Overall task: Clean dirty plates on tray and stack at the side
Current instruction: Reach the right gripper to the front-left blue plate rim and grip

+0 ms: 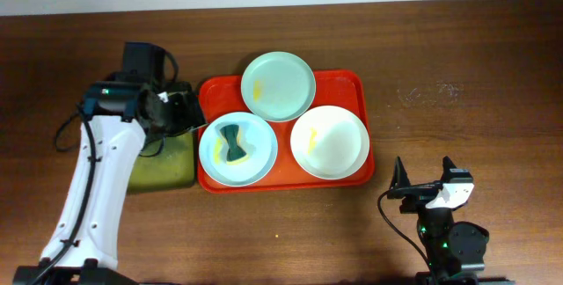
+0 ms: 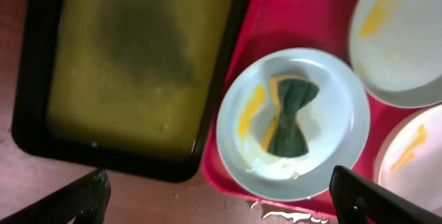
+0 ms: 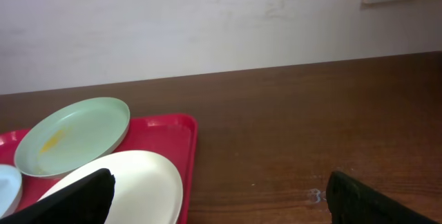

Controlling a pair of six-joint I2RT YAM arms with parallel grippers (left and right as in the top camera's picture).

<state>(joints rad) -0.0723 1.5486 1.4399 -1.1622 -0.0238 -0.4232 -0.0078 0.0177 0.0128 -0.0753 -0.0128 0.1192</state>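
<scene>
The red tray point(image 1: 352, 83) holds three plates. The mint green plate point(image 1: 278, 85) at the back has a yellow smear. The pale blue plate point(image 1: 237, 149) at the front left has yellow smears and a green and yellow sponge point(image 1: 233, 144) lying on it. The cream white plate point(image 1: 329, 141) is at the front right. My left gripper point(image 1: 180, 113) is open and empty, just left of the blue plate point(image 2: 293, 120), above the tray's left edge. My right gripper point(image 1: 424, 175) is open and empty, right of the tray near the front.
A black-rimmed olive-green tray point(image 1: 163, 162) point(image 2: 131, 65) with murky liquid sits against the red tray's left side, under my left arm. Small water spills point(image 2: 290, 215) lie on the wooden table by the red tray. A wall rises behind the table.
</scene>
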